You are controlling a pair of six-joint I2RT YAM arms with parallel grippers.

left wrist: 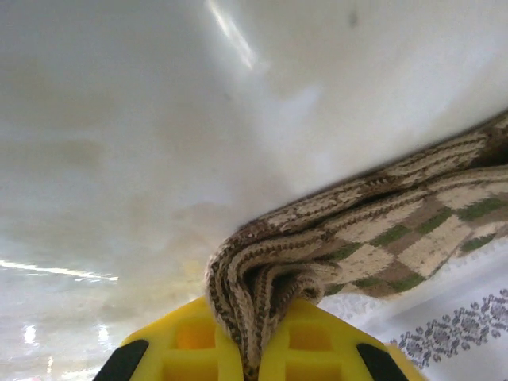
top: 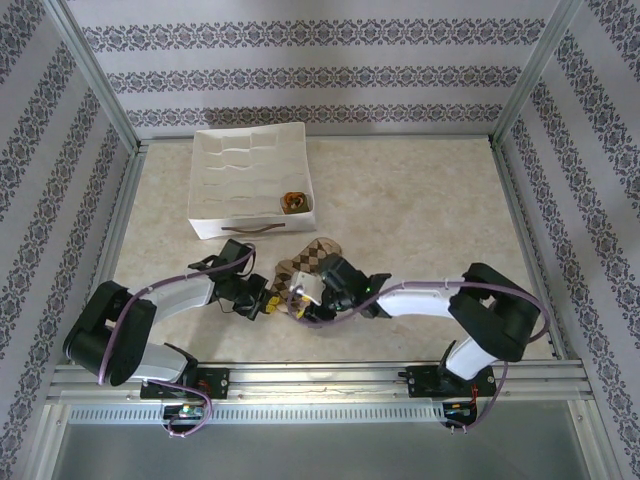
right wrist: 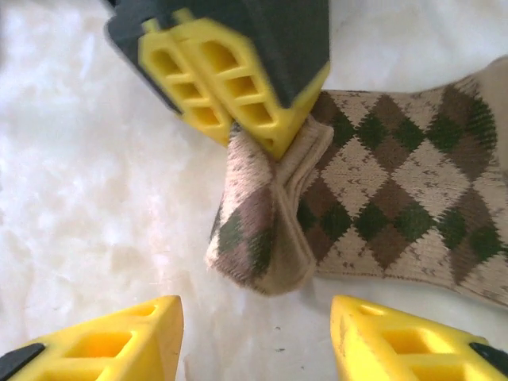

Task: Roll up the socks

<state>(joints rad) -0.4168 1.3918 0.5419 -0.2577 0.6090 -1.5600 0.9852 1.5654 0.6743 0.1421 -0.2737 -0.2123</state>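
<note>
Argyle sock [right wrist: 381,190] folded end pinched between closed left fingers [right wrist: 198,75], right fingers [right wrist: 111,345] spread open, clear of it

argyle sock [right wrist: 381,182]: one, on the tabletop toward its near edge
rolled bundle [top: 295,203]: one, orange and brown, in the box's near right corner
white box [top: 250,180]: one, split into many compartments, toward the tabletop's far edge
arms: two, left arm [top: 150,310] and right arm [top: 450,300]
grippers: two, left gripper [right wrist: 270,145] and right gripper [right wrist: 255,311]
yellow fingers [right wrist: 119,341]: four, two on each gripper
</note>
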